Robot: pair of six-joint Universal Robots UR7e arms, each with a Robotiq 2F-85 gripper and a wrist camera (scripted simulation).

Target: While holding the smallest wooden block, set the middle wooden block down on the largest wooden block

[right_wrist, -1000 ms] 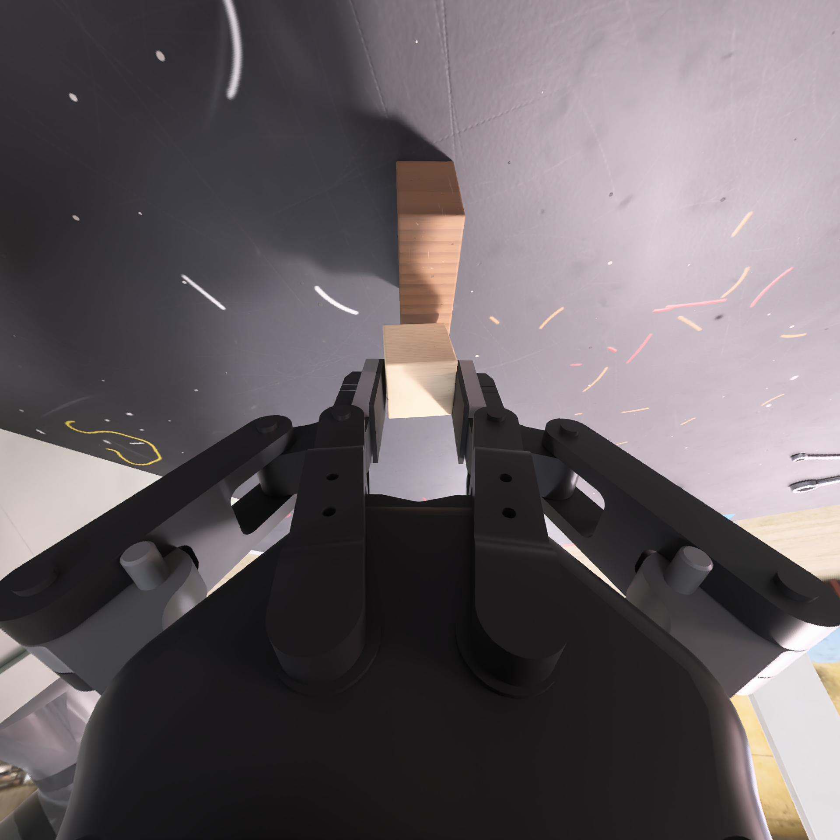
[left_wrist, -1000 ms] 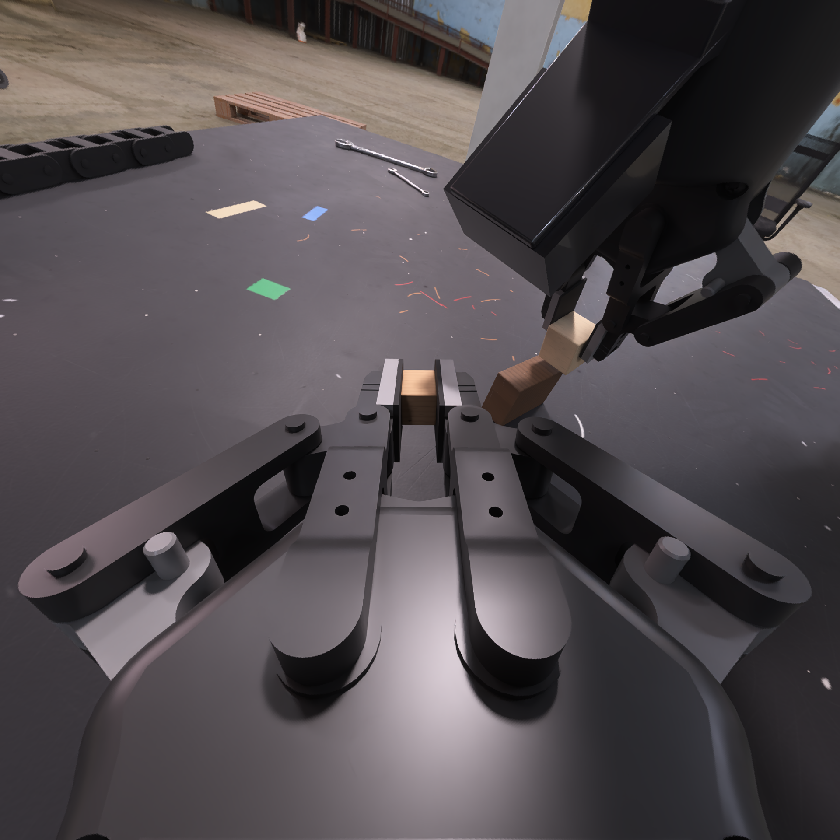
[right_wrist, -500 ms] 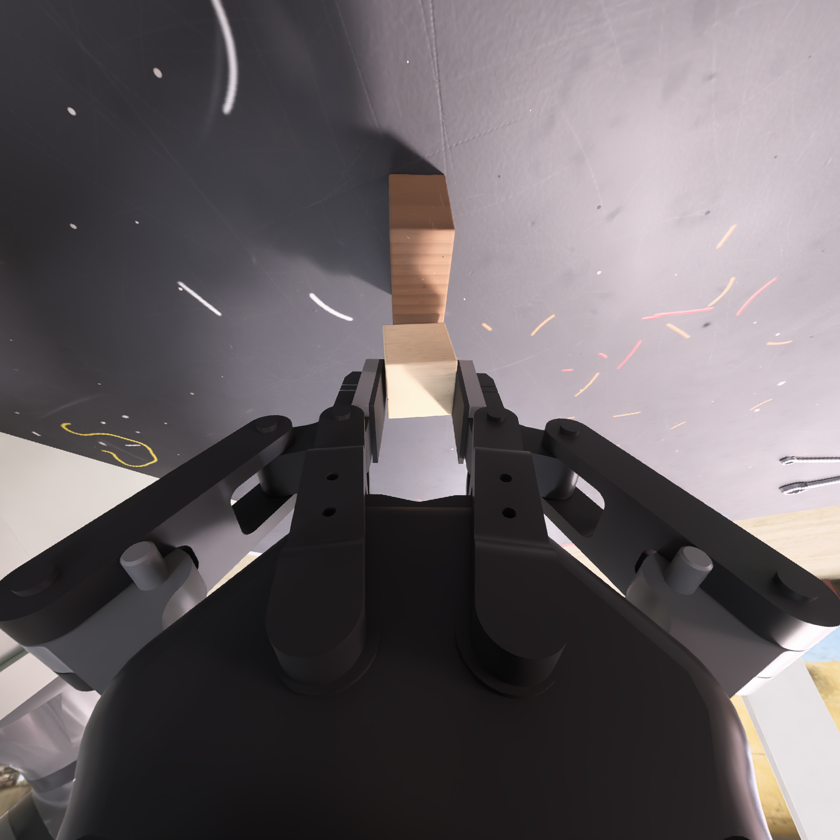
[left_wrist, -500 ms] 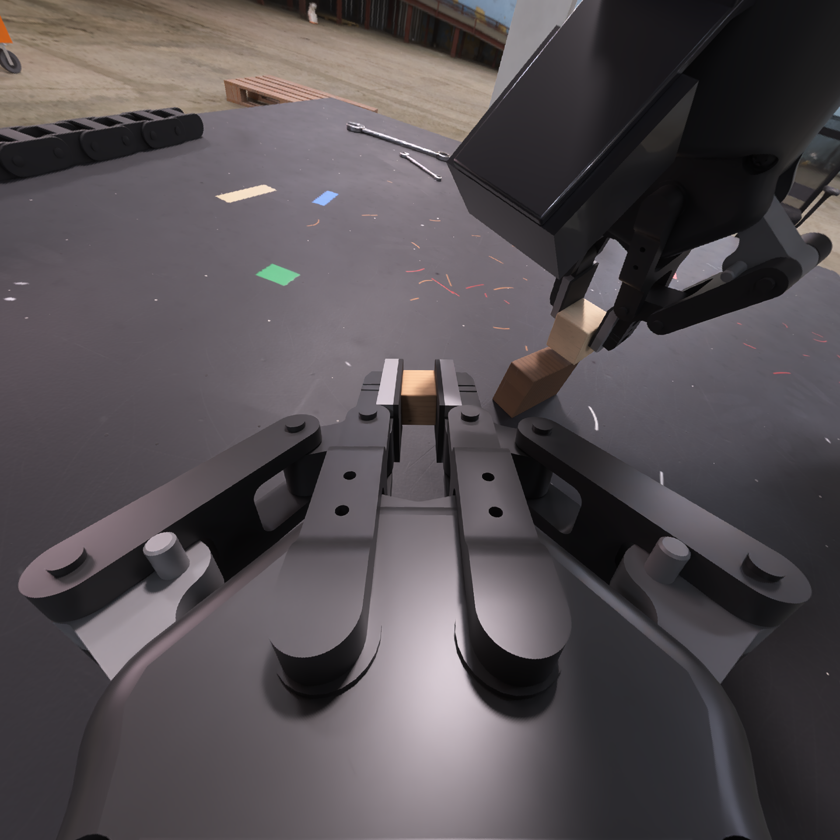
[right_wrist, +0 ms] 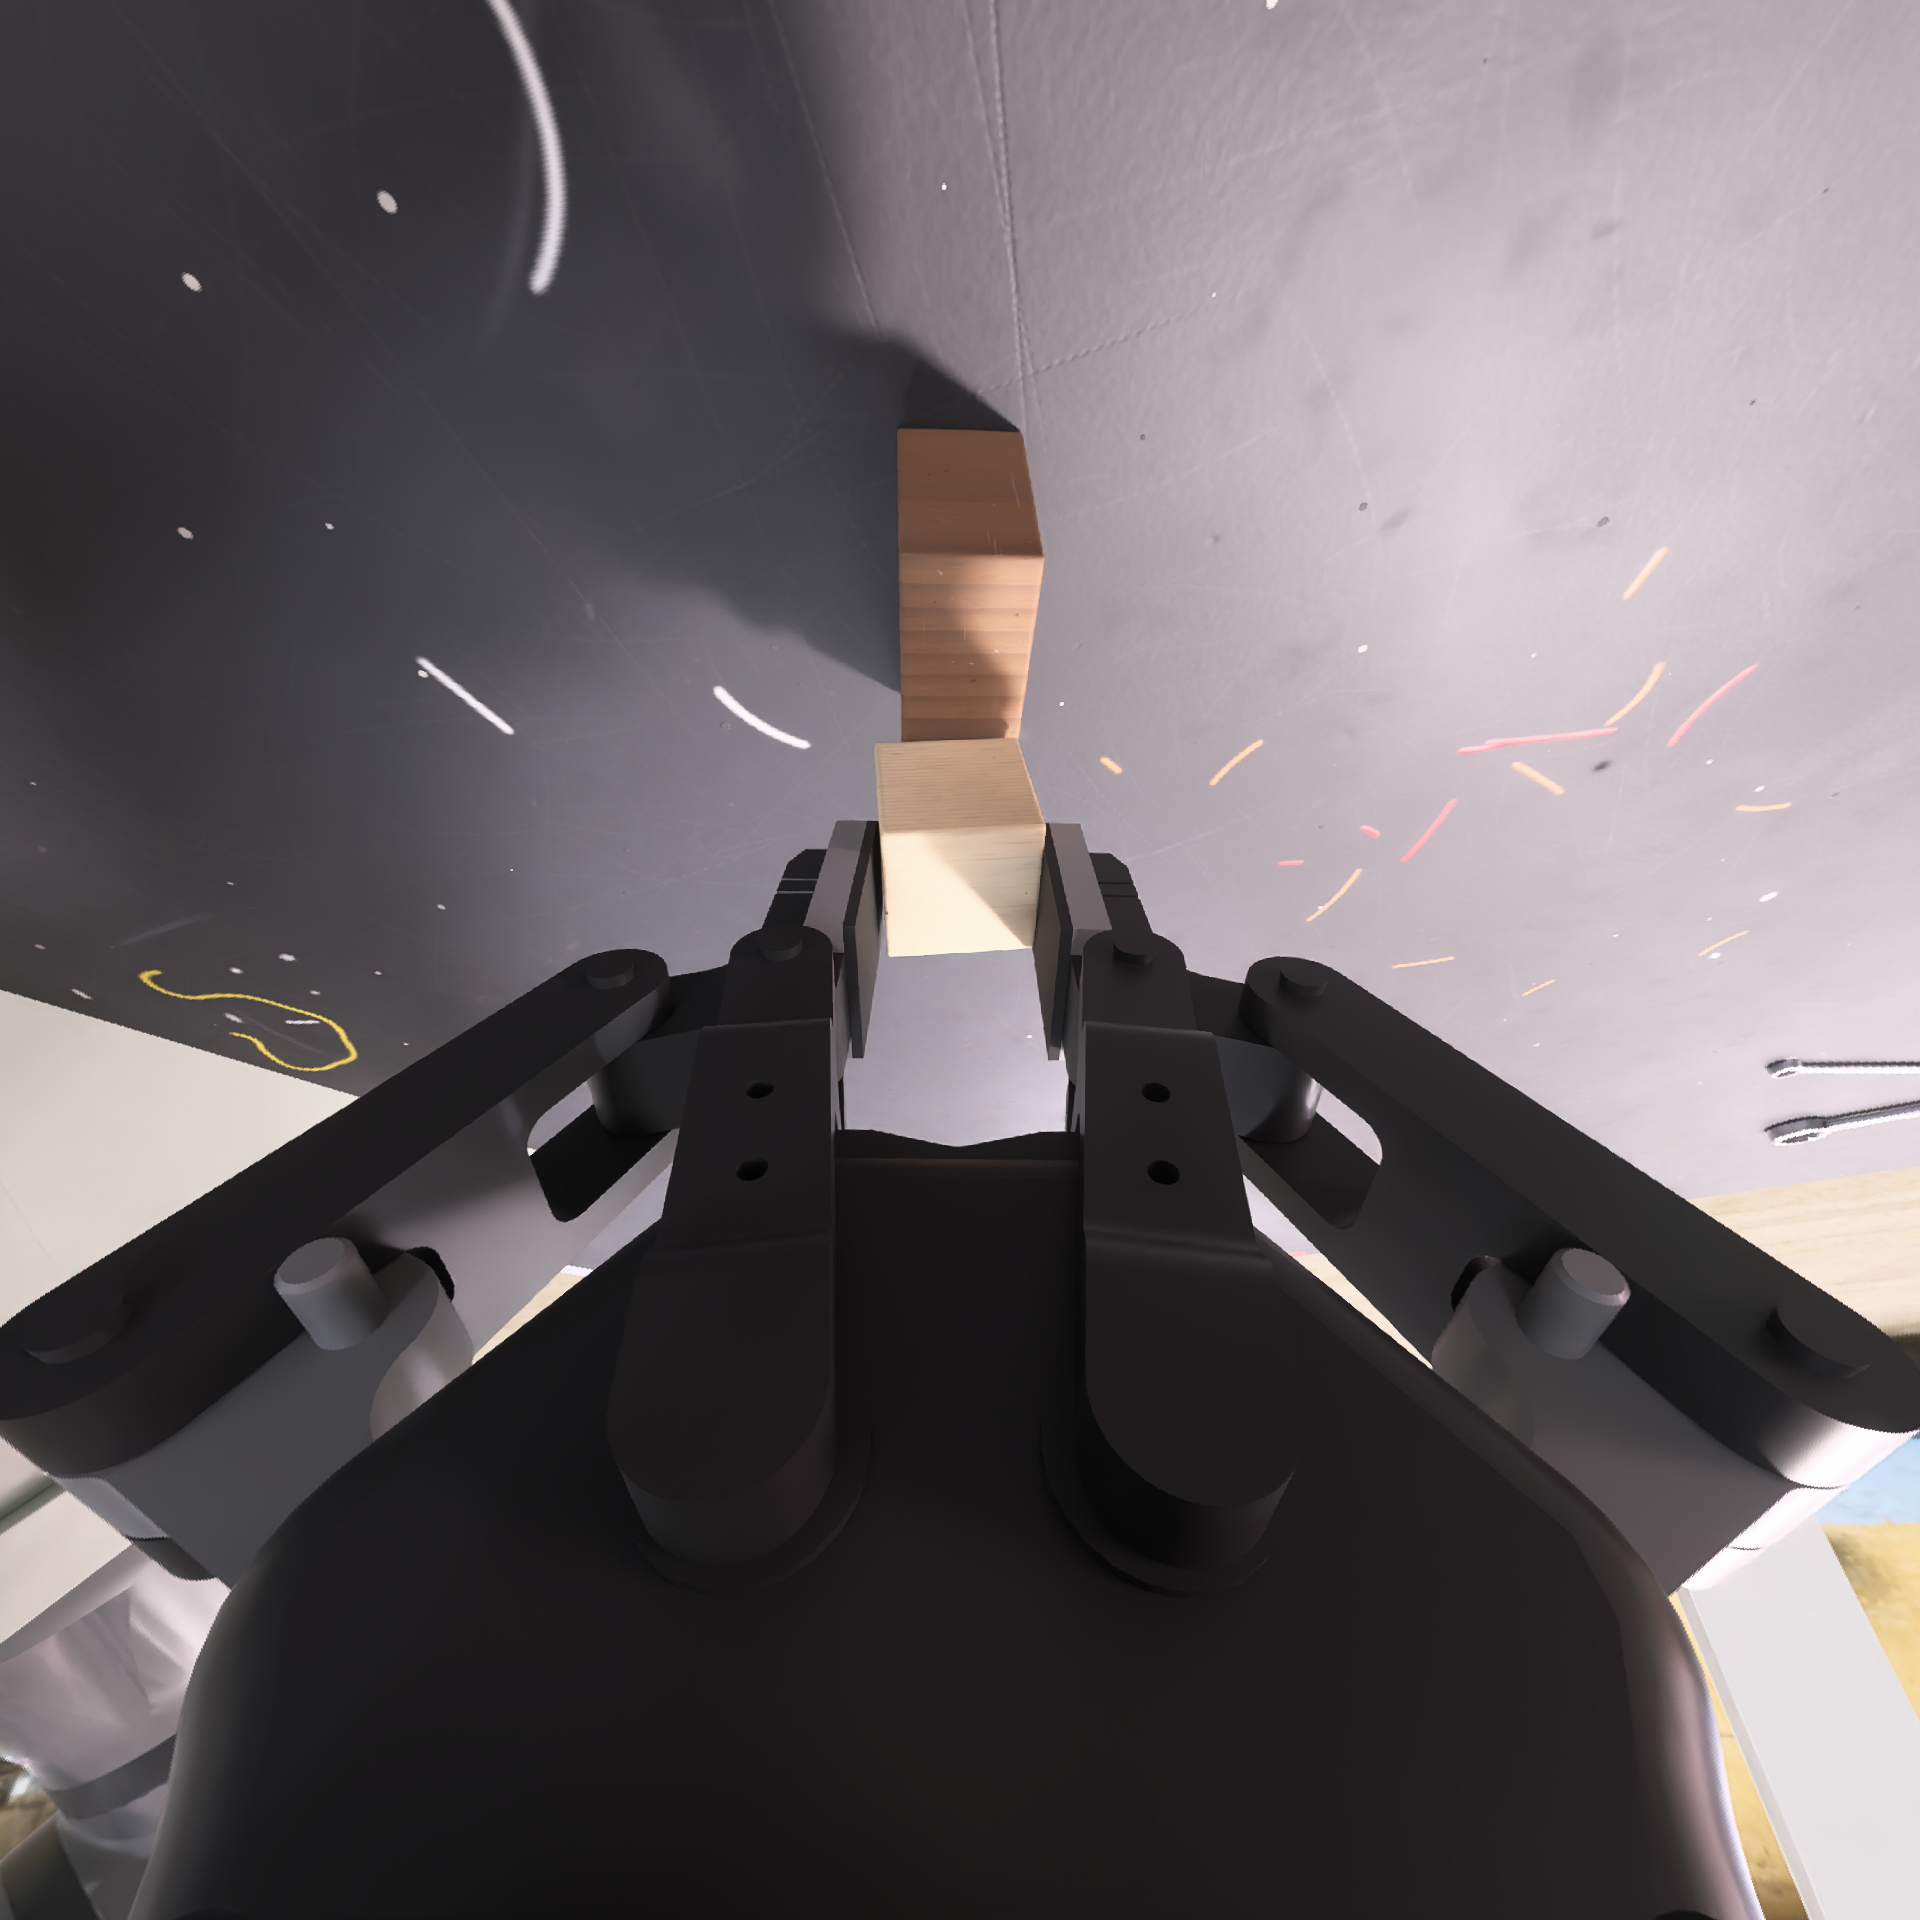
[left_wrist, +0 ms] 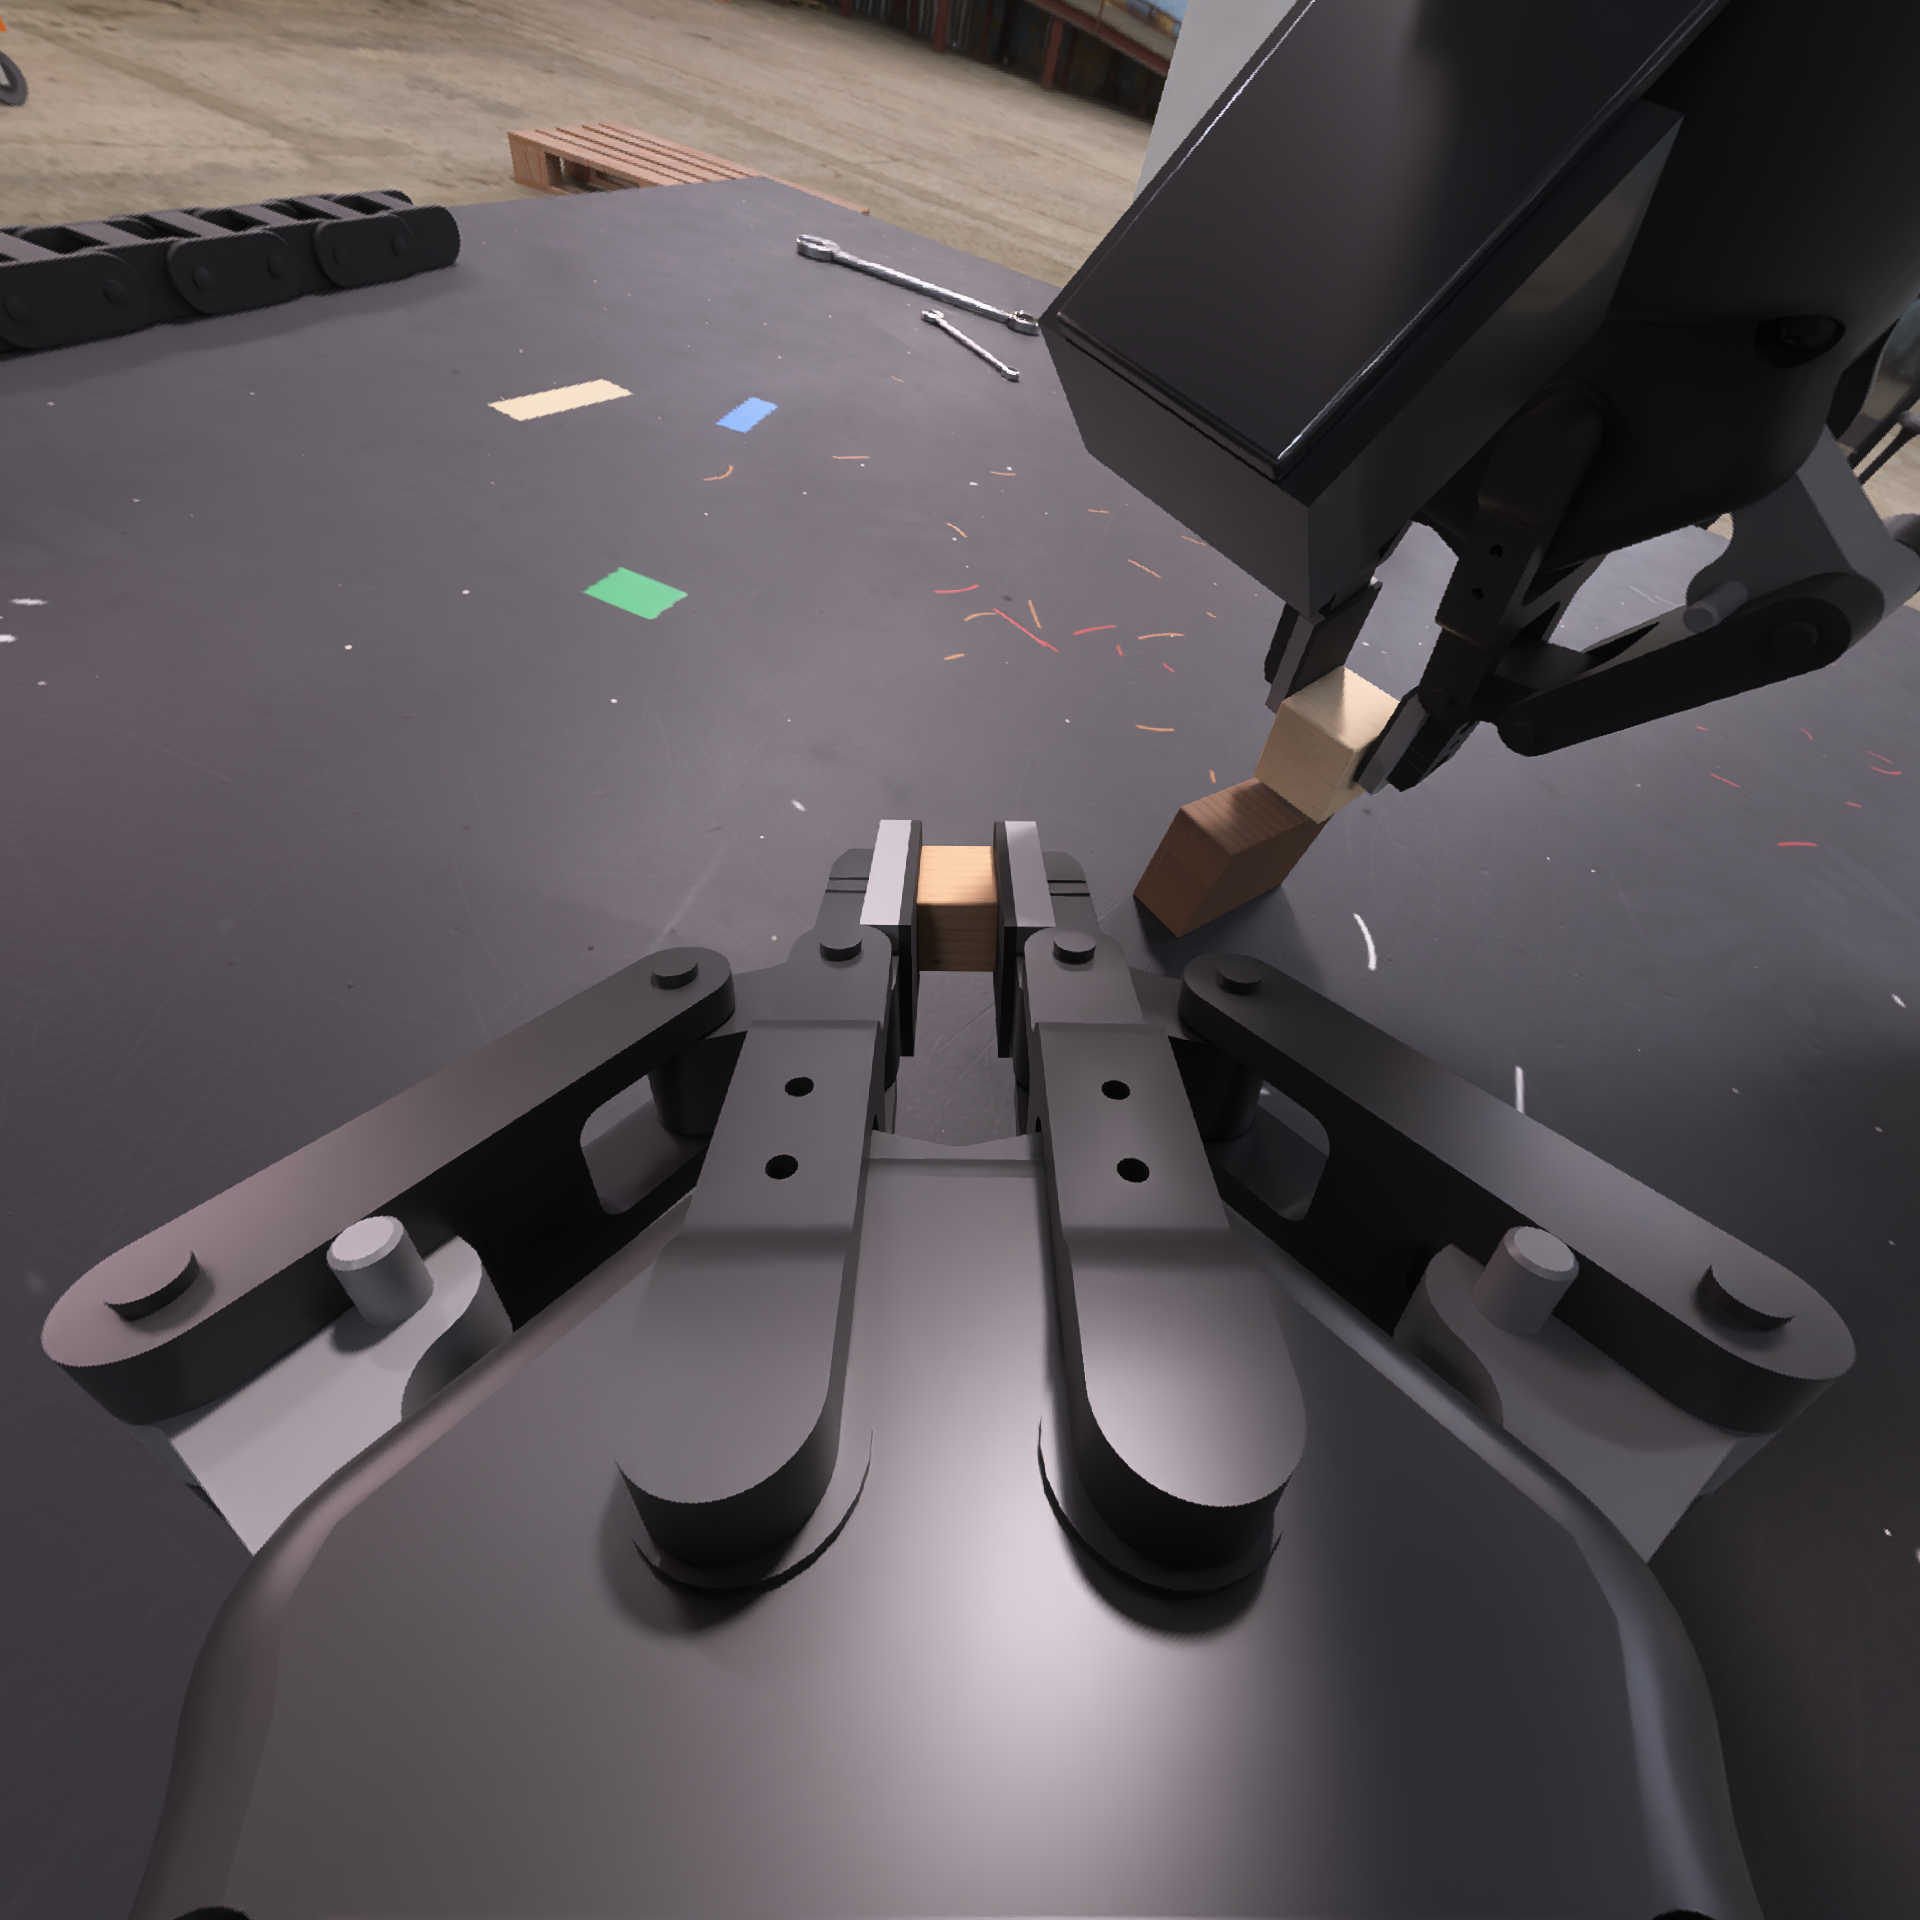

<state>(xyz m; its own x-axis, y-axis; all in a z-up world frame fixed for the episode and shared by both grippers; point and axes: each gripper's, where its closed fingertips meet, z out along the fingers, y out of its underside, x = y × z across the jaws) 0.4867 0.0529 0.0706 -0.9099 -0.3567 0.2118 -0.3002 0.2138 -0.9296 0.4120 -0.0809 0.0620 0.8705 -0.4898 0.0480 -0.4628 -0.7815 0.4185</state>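
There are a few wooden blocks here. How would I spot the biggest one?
Start at the dark grey table and find the right pincer reaching down, gripping a pale block. The largest wooden block lies on the table under it. It is the darkest brown and the only block no pincer holds.

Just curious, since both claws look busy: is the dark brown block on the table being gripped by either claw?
No: the dark brown block lies on the table, with no fingers around it.

Dark table [left_wrist: 416, 831] with largest wooden block [left_wrist: 1210, 868], wrenches [left_wrist: 914, 286], cable chain [left_wrist: 218, 265], colored patches [left_wrist: 636, 593].
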